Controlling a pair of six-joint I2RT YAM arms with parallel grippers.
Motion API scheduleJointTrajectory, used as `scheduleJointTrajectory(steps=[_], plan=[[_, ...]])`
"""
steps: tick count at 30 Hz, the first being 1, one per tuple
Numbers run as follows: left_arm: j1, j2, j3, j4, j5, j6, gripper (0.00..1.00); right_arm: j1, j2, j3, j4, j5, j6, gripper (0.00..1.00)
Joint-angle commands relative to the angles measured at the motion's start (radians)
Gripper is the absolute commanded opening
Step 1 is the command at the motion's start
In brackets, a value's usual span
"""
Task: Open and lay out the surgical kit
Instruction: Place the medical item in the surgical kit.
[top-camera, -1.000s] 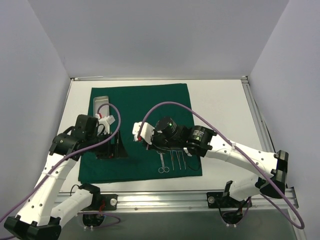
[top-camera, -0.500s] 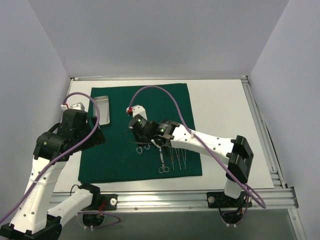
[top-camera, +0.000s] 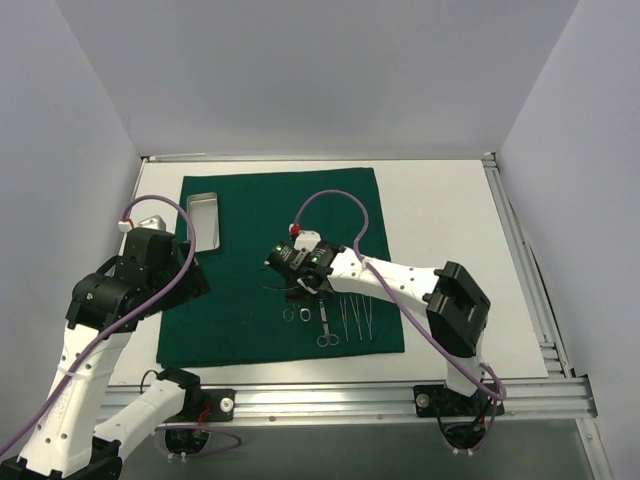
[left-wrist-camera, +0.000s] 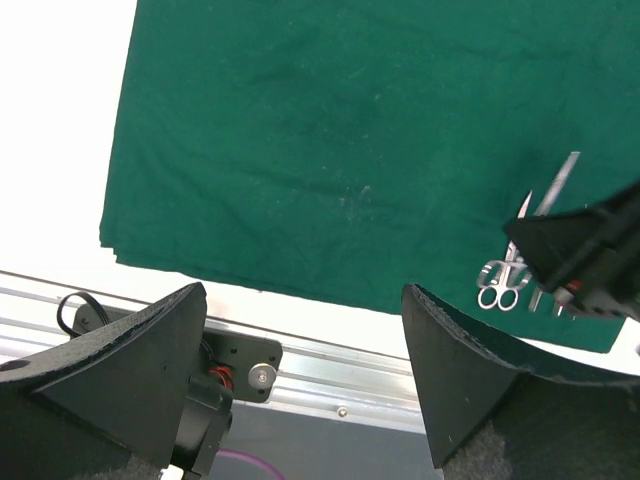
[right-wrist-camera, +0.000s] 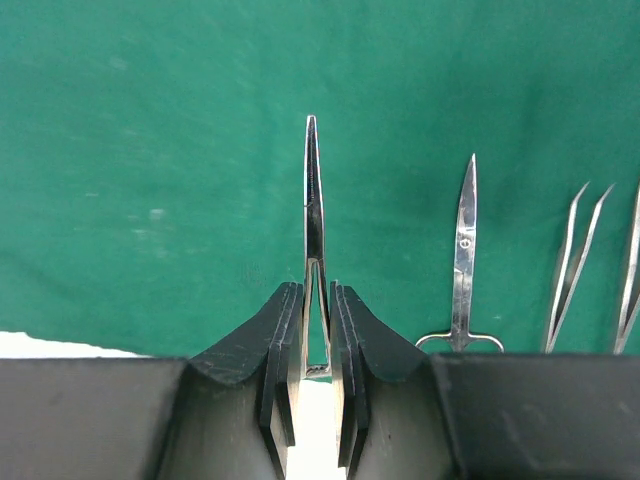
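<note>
The dark green cloth (top-camera: 262, 200) lies spread flat on the table. The shiny metal tray (top-camera: 204, 220) sits on its far left corner. My right gripper (top-camera: 296, 285) is over the middle of the cloth, shut on the handles of steel forceps (right-wrist-camera: 314, 190) whose tip points away. Scissors (right-wrist-camera: 463, 260) and tweezers (right-wrist-camera: 572, 270) lie just right of it; they also show in the top view as scissors (top-camera: 326, 325) and tweezers (top-camera: 357, 318). My left gripper (left-wrist-camera: 305, 320) is open and empty above the cloth's near left corner (left-wrist-camera: 120, 240).
The aluminium rail (top-camera: 330, 400) runs along the table's near edge. Bare white table (top-camera: 450, 220) shows right of the cloth. Grey walls stand on both sides and behind. The right arm's purple cable (top-camera: 335, 200) loops over the cloth.
My left arm pulled back to the left off the cloth. My right gripper turned and came down over the cloth's middle with the forceps.
</note>
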Motion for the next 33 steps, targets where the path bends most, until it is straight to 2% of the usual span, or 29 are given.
scheduleJointTrajectory(steps=[1,10,33], plan=[[0.005,-0.031,-0.013,-0.062,0.02,-0.032,0.88,0.016,0.034,-0.015,-0.052,-0.011,0.074,0.0],[0.005,-0.042,-0.053,-0.041,0.055,-0.034,0.88,0.039,0.08,-0.063,-0.035,-0.02,0.097,0.0],[0.005,-0.037,-0.068,-0.018,0.101,0.003,0.88,0.024,0.196,-0.02,-0.026,-0.065,0.094,0.0]])
